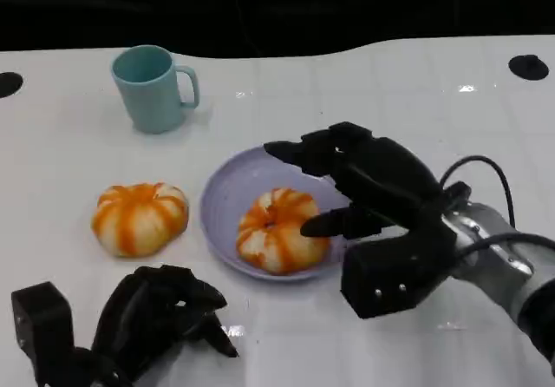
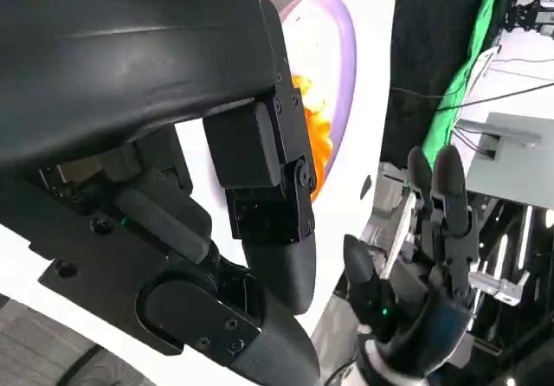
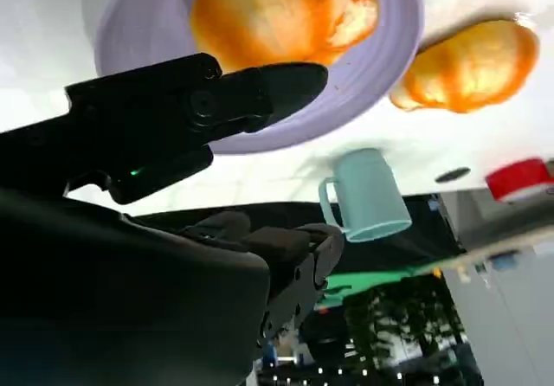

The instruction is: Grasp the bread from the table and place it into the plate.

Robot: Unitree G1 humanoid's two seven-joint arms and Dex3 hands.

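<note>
An orange-and-white striped bread (image 1: 279,231) lies in the lilac plate (image 1: 224,189) at the table's middle. A second, similar bread (image 1: 139,218) sits on the table just left of the plate. My right hand (image 1: 373,187) hovers over the plate's right side with its fingers spread; the thumb tip is right at the bread's edge and nothing is gripped. The right wrist view shows the plated bread (image 3: 277,9), the plate rim (image 3: 394,48) and the other bread (image 3: 467,66) beyond my fingers (image 3: 216,100). My left hand (image 1: 156,318) hovers near the front edge, fingers curled in, holding nothing.
A teal mug (image 1: 152,88) stands behind and left of the plate, its handle to the right; the right wrist view shows the mug (image 3: 368,196) too. Two black round marks (image 1: 528,66) sit at the table's far corners. The table's far edge runs along the back.
</note>
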